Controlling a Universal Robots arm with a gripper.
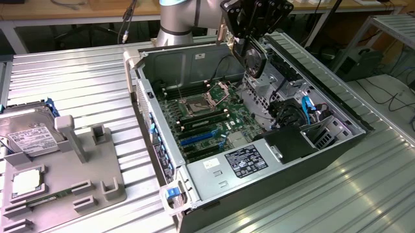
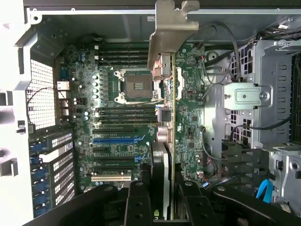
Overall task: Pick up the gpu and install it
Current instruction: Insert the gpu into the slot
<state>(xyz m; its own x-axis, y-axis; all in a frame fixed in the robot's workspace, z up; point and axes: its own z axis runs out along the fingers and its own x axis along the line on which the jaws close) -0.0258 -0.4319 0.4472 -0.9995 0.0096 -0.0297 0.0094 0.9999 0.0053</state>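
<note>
The gpu [image 1: 254, 60] hangs edge-down above the far part of the open computer case [image 1: 162, 145], and my gripper [image 1: 251, 39] is shut on its upper edge. Seen from the wrist, the gpu [image 2: 172, 141] is a thin green card on edge, with its silver bracket [image 2: 167, 33] at the far end and a dark cooler on one face. My gripper [image 2: 164, 200] clamps it between black fingers [image 2: 136, 202]. Below lies the motherboard [image 2: 122, 117] with its blue expansion slot [image 2: 117, 140] and the bare processor socket [image 2: 136, 87]. The card is clear of the board.
A drive cage [image 2: 277, 94] and blue cables [image 1: 304, 109] fill the case's side toward the exterior view's right. On the exterior view's left, a grey fixture tray [image 1: 97, 184] holds a hard drive [image 1: 29, 133], a processor chip [image 1: 27, 180] and a memory stick [image 1: 58, 195].
</note>
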